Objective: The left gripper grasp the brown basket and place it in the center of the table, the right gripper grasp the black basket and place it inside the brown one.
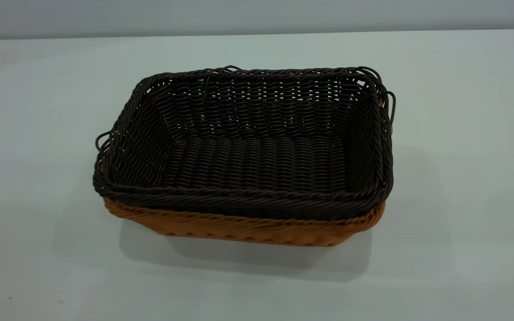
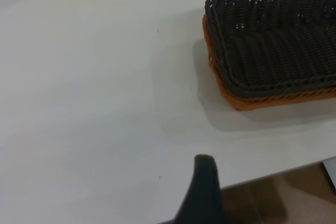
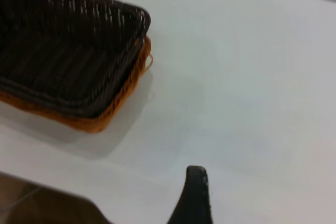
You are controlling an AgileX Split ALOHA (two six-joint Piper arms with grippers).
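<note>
The black basket [image 1: 257, 147] sits nested inside the brown basket [image 1: 248, 229] on the table [image 1: 453, 178], near its middle. Only the brown basket's orange-tan rim and lower wall show beneath the dark one. Neither gripper shows in the exterior view. In the left wrist view my left gripper [image 2: 257, 192] is back near the table's edge, well away from the baskets [image 2: 273, 40], with one dark finger [image 2: 203, 187] in view and nothing held. In the right wrist view my right gripper [image 3: 236, 192] is likewise clear of the baskets [image 3: 68, 51], with one finger [image 3: 194, 195] in view, empty.
The table's edge runs close to the left gripper [image 2: 273, 169], with brown floor beyond it. The same edge shows in the right wrist view [image 3: 52, 187]. Bare tabletop lies all round the baskets.
</note>
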